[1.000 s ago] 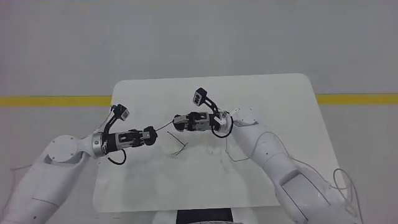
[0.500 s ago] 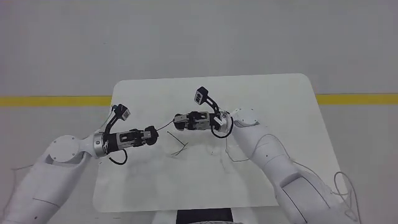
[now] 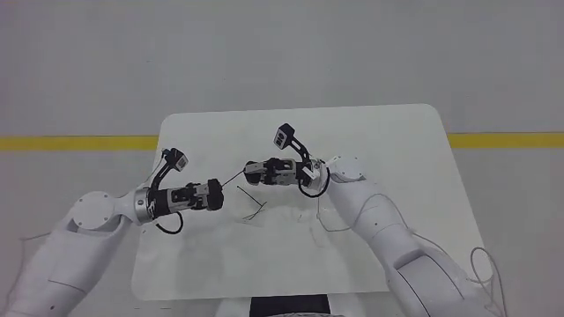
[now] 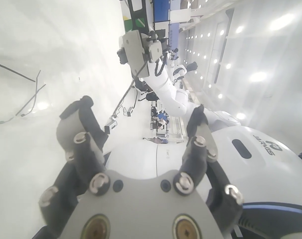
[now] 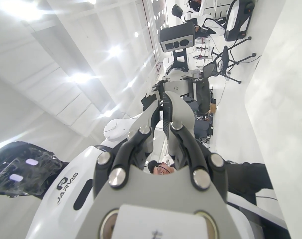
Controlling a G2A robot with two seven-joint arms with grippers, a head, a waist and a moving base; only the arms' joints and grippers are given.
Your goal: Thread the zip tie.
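Threading is not yet showing any progress: the zip tie (image 4: pixel 127 90) is running straight through the air, forming no loop, its tail not entering its head. Farthest left, the left gripper (image 4: pixel 142 104) is hovering over the table (image 3: pixel 397 141) with its fingers spread wide, holding nothing. The tie's blocky head is hanging just beside one of them; whether it is touching, I cannot tell. Spare ties (image 3: pixel 251 207) are lying on the table nearby. Further right, the right gripper (image 3: pixel 249 173) is pinching the strap's other end, jaws closed on it.

White table (image 3: pixel 397 141), loose dark zip ties (image 3: pixel 250 204) lying mid-table
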